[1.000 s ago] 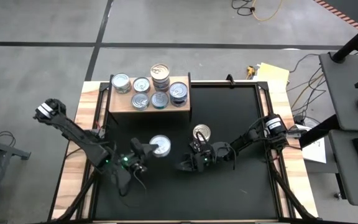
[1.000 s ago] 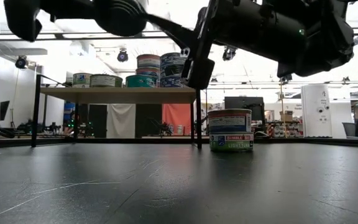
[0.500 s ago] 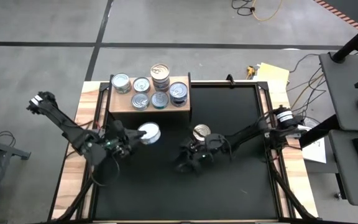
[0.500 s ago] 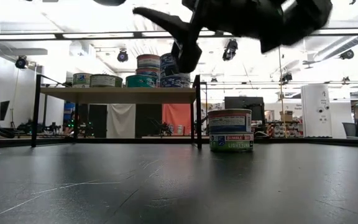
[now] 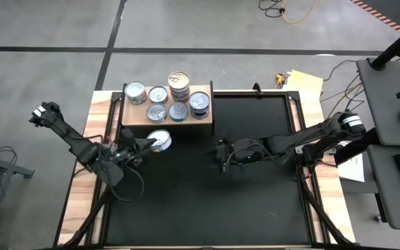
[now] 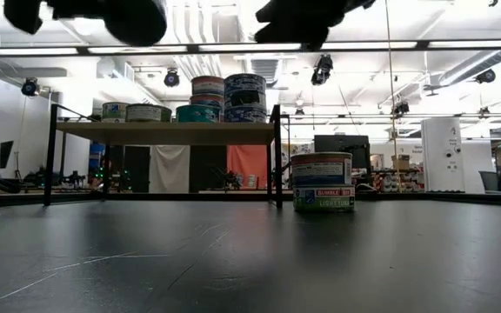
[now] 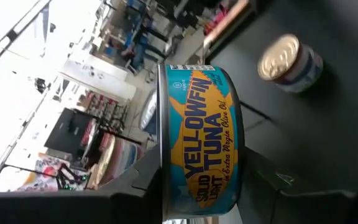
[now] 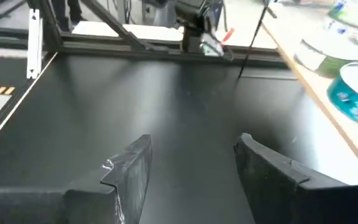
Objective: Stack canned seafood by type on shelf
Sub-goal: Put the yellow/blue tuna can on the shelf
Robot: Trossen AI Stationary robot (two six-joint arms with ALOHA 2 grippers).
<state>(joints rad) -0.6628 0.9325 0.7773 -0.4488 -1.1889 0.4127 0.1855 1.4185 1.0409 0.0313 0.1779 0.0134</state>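
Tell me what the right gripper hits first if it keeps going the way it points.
Nothing close: the right gripper faces bare black table. Farther on, it would probably meet the left arm by the table's edge, though depth is unclear.

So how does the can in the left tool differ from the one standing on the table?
The held can is gripped in the left tool, off the table; the table can stands free on it. The held can has a silver top and a yellow-blue label; the table can has a gold top and a blue-white label. Both are short round tins.
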